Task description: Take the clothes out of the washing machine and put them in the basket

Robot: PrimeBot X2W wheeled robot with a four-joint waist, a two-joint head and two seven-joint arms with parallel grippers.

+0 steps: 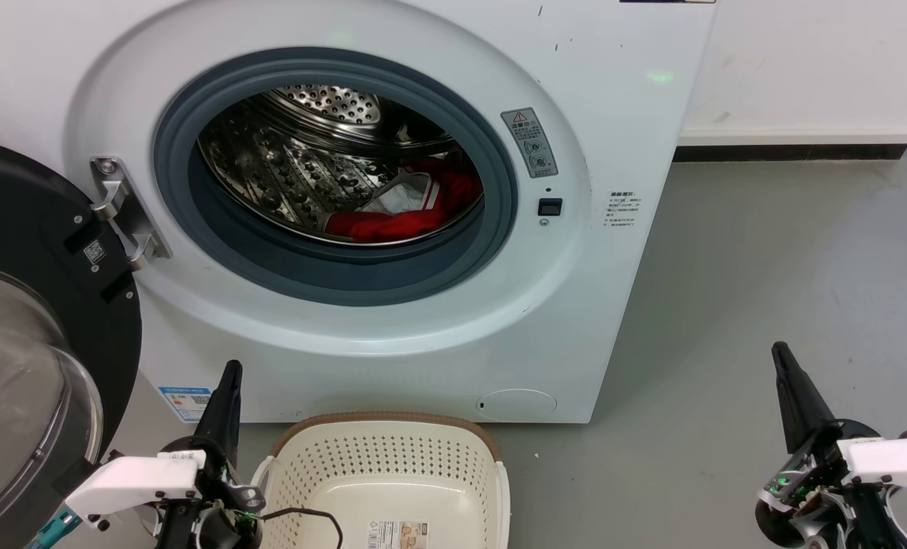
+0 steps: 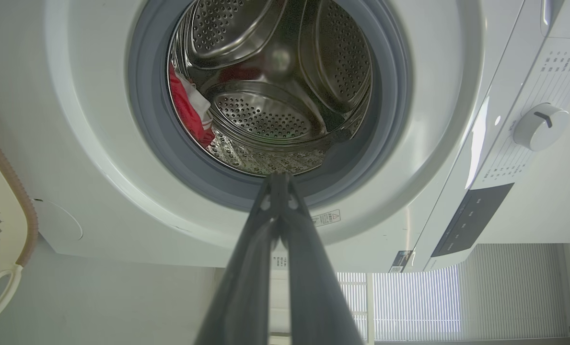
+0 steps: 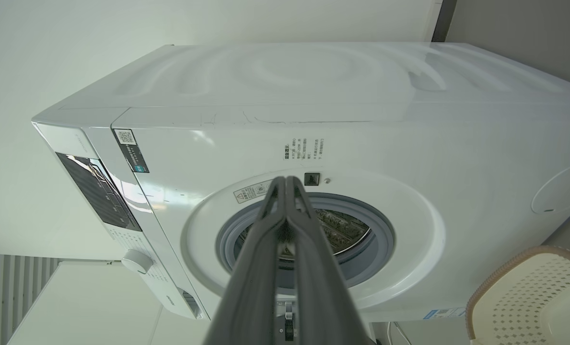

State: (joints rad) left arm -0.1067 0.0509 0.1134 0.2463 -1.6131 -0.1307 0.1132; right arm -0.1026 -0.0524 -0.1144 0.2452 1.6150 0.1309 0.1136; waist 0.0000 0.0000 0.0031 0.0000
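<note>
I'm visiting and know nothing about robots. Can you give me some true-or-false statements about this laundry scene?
1. The bright red and white clothes lie in the steel drum of the white front-loading washing machine. True.
2. The black-framed glass door is shut. False: it stands swung open.
3. The cream perforated plastic basket holds a garment. False: its bottom shows a barcode label.
4. The left gripper and right gripper are both shut, holding nothing. True.

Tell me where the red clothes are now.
The clothes lie inside the washing machine, low and right in the drum in the head view, behind the grey seal; the basket stands on the floor in front.
</note>
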